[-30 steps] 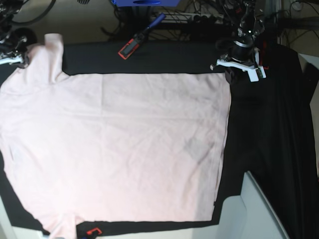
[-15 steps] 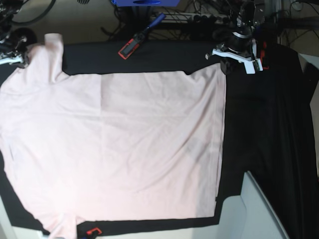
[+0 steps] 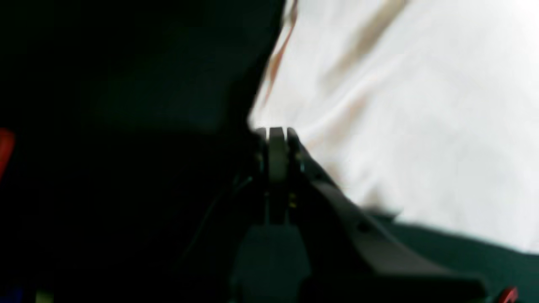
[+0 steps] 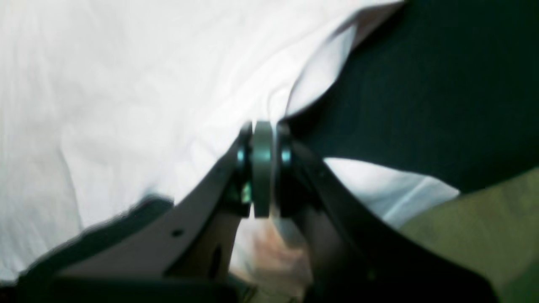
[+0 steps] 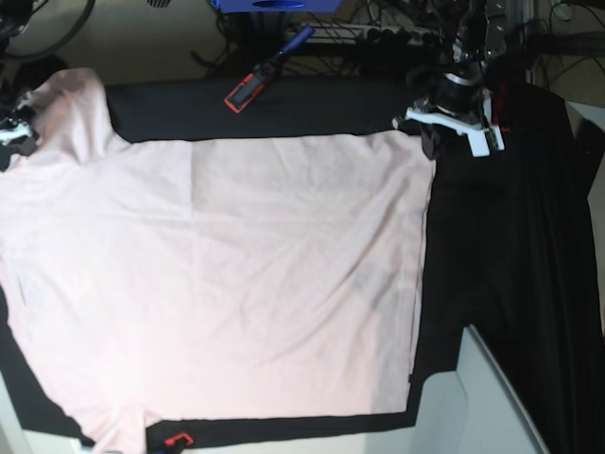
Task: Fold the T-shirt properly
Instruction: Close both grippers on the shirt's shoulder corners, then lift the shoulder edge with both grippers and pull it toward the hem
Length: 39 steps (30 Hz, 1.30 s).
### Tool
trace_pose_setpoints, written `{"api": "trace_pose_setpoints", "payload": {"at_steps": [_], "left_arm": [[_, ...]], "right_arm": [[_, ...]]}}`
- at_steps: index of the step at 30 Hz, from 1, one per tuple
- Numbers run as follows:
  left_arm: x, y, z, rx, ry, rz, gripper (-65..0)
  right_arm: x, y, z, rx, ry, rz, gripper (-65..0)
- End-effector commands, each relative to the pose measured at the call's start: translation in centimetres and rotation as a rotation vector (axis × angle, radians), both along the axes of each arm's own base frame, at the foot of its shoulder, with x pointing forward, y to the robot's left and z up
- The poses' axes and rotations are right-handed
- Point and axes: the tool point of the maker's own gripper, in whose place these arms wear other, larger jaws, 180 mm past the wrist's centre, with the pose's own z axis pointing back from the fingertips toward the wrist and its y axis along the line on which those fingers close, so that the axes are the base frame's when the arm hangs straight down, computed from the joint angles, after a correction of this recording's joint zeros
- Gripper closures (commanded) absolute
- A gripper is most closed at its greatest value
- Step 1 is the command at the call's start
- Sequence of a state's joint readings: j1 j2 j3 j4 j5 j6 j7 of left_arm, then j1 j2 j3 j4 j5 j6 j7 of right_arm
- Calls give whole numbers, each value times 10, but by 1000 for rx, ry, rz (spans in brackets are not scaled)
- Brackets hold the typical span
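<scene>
The pale pink T-shirt (image 5: 227,274) lies spread flat, plain side up, over most of the black table cloth (image 5: 510,246). My left gripper (image 5: 427,140) is at the shirt's far right corner. In the left wrist view it (image 3: 276,132) is shut, pinching the edge of the T-shirt (image 3: 421,105). My right gripper (image 5: 17,132) is at the far left by the sleeve. The right wrist view shows it (image 4: 262,128) shut, with a fold of the T-shirt (image 4: 105,84) bunched around its tips.
A red and black clamp (image 5: 248,92) with a blue handle lies behind the shirt at the table's far edge. Another red clamp (image 5: 178,440) sits at the near edge. A pale grey panel (image 5: 482,407) stands at the near right. Cables crowd the back.
The left gripper pulled the far right corner up and inward, then brought it back outward. The right gripper drew the far left sleeve further left.
</scene>
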State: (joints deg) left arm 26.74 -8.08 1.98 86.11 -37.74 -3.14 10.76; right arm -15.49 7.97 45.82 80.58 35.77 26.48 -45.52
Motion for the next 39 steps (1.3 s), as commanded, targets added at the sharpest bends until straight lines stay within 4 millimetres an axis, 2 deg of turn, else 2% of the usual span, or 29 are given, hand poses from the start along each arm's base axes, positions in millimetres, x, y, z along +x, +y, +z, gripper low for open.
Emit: {"api": "trace_pose_setpoints", "payload": {"at_steps": [1,4,9,12,14,21,25,29,34,37,39], "left_arm": [[10,5,13,17,-46,13,0],[21,12,21,42,-64,51,0],[35,13,27,43,-93,56,0],[43,16,32,50,-107,72,0],[49,24,35,69,-110,113,0],[74,30,49,86,-155,134,0],[83,34,53,89,-157,157,0],[77,20,49,46,-77,109,0],[36,4,38,12,27,70,0],[7,4,30,14,78,75,0],[-11,4,23,16,116,75,-29]], "right_arm": [[18,-13,21,-40,-67,8,-1],[27,-22,30,-59,-73,18,-1],[44,-28,42,-72,-99,29,-1],[55,-40,54,-103,-120,31,-1],[62,-41,60,-106,-140,31,-1],[88,-48,80,-118,-159,54,-1],[96,-52,78,-142,-131,53,-1],[91,-50,62,-129,-69,60,-1],[84,-48,57,-122,-50,63,-1],[81,-48,54,-122,-41,63,-1],[80,-48,54,-122,-39,63,-1]]}}
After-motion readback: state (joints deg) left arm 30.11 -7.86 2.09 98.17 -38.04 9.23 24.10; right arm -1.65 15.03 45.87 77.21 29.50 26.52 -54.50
